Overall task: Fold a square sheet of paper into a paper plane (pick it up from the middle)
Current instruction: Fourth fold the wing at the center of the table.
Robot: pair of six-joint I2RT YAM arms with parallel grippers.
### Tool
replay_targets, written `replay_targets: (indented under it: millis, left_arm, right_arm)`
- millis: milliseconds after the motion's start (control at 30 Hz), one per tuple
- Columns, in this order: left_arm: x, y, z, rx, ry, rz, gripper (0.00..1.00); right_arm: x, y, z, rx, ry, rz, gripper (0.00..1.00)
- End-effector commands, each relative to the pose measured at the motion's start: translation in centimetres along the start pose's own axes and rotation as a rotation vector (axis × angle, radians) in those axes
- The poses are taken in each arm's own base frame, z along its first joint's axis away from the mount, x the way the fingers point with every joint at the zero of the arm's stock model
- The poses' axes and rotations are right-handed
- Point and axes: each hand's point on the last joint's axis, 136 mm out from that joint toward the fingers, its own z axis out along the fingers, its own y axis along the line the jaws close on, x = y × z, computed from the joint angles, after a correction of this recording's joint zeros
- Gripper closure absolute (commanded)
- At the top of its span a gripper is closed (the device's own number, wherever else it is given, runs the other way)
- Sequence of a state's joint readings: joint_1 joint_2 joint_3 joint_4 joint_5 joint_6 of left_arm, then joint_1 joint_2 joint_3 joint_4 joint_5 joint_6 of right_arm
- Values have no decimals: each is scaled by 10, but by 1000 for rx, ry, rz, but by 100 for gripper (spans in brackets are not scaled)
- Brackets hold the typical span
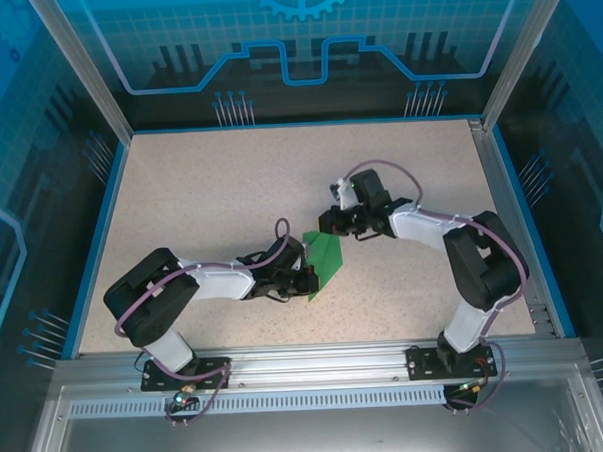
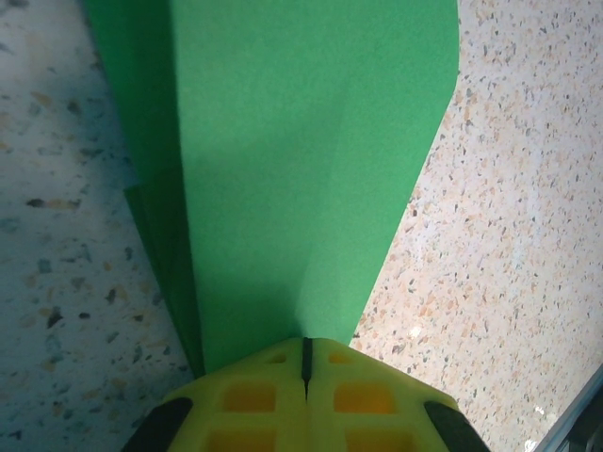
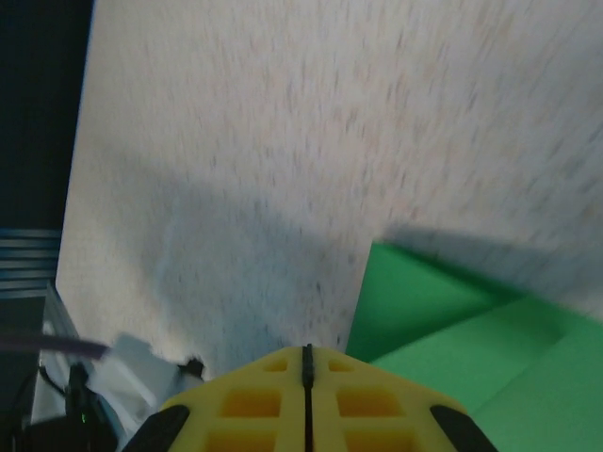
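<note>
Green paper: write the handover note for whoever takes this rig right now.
Left pincer: shut on the green paper, clamping one narrow end.
Right pincer: shut, holding nothing, close beside the paper's other end.
Paper: mid-table between the two arms, apparently partly raised.
Done: sheet creased into a narrower, layered shape with an angled edge.
Left: the remaining folds; it is not yet a finished dart with two wings.

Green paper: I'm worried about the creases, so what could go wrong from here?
The left gripper is shut on one narrow end of the green paper, so it might slip or twist loose. The right gripper, shut, sits close beside the folded layers; a push could knock them askew.
</note>
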State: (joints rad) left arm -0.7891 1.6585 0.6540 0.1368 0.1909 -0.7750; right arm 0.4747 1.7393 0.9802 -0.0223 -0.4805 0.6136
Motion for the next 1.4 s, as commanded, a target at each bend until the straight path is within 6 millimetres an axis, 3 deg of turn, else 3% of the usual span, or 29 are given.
replay_targets:
  millis: [0,200,367,633,700,800,1100,1367]
  left_arm:
    - [74,96,-7,-334,236,-70,95]
    - [74,96,-8,-333,233,-71,94]
    - [67,78,-15,-257,198,-61,90]
    - [20,11,-54,-42,-5,-123,74]
    - [7,-17,-63,81,-51,-116,72]
    - [-10,-35,-71,123,-104,-146,68]
    - [-27,-41,-36,140,-102,-235,70]
    - [-31,-32,-18,116,-107,-252,70]
  right_arm:
    - [27,-2,21,-31,83,49,95]
    - [44,-44,39,87,114,82,95]
    - [58,-69,41,174,143,111,96]
    - [68,-75,44,176,150,151,96]
    - [75,-79,43,187,157,170,96]
    - [78,-83,43,196,158,189,96]
    - [78,-85,40,214,146,201,97]
    - [84,-91,41,238,155,218,97]
